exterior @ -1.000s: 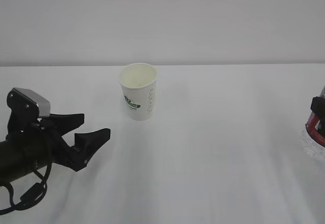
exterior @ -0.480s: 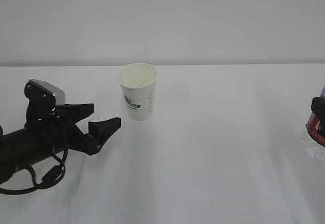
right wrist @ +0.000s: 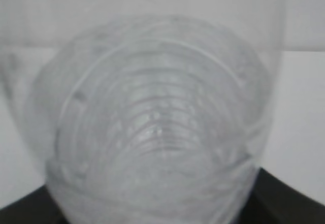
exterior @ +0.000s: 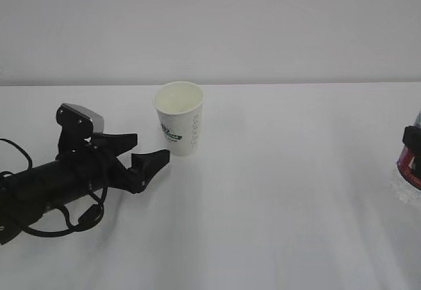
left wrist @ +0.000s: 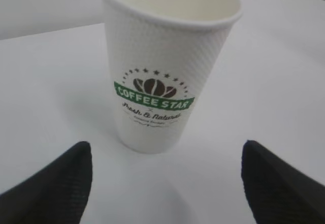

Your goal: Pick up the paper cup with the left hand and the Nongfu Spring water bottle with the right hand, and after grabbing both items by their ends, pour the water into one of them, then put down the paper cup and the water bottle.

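- Step in hand: the reach for the paper cup [exterior: 179, 118]. Your left gripper [exterior: 141, 155] is spread wide, just beside the cup's base, not touching.
- Next: advance until the fingers straddle the cup wall, then close gently.
- Nongfu Spring water bottle [right wrist: 152, 127]: at the table's [exterior: 276, 191] far right edge, pinched in your right gripper [exterior: 411, 139].
- Obstructions: none visible.

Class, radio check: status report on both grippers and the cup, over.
Left gripper open, short of paper cup. Right gripper holds water bottle. Cup upright; path clear.

Clear ribbed Nongfu Spring water bottle [right wrist: 152, 127] fills view, seen end-on
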Available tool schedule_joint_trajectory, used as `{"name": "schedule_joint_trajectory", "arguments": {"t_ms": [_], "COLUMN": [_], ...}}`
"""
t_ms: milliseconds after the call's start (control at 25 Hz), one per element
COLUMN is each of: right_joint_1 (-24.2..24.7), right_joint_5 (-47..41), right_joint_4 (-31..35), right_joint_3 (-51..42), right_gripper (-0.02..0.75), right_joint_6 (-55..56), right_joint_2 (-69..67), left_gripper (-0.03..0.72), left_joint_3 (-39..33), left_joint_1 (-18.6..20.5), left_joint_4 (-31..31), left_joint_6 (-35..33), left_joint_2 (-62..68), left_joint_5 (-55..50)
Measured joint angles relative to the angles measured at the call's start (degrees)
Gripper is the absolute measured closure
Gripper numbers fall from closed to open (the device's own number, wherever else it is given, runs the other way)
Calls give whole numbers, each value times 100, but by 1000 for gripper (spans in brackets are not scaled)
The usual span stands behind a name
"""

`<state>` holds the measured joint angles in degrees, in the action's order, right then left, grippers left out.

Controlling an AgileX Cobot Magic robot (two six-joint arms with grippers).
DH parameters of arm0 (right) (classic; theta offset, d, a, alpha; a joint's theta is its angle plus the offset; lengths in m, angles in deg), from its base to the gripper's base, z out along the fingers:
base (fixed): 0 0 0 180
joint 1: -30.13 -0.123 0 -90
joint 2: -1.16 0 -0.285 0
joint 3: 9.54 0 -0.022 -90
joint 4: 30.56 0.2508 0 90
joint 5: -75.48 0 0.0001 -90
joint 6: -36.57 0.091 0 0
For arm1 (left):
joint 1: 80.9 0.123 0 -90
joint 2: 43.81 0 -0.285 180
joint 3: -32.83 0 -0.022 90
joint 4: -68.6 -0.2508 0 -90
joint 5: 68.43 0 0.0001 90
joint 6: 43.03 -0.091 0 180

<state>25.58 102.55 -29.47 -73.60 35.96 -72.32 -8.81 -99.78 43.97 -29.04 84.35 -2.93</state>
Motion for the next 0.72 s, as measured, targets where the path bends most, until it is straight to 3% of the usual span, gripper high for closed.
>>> {"name": "schedule_joint_trajectory", "arguments": {"t_ms": [720], "right_joint_1": [0], "right_joint_5": [0], "right_joint_4": [0], "right_joint_3": [0], "right_gripper": [286], "right_joint_6": [-169], "right_joint_2": [0], "left_gripper": [-6], "left_joint_3": [944], "left_joint_1": [-228], "left_joint_4": [106], "left_joint_6": [0], "left_joint_2": [729], "left_joint_5": [13]}}
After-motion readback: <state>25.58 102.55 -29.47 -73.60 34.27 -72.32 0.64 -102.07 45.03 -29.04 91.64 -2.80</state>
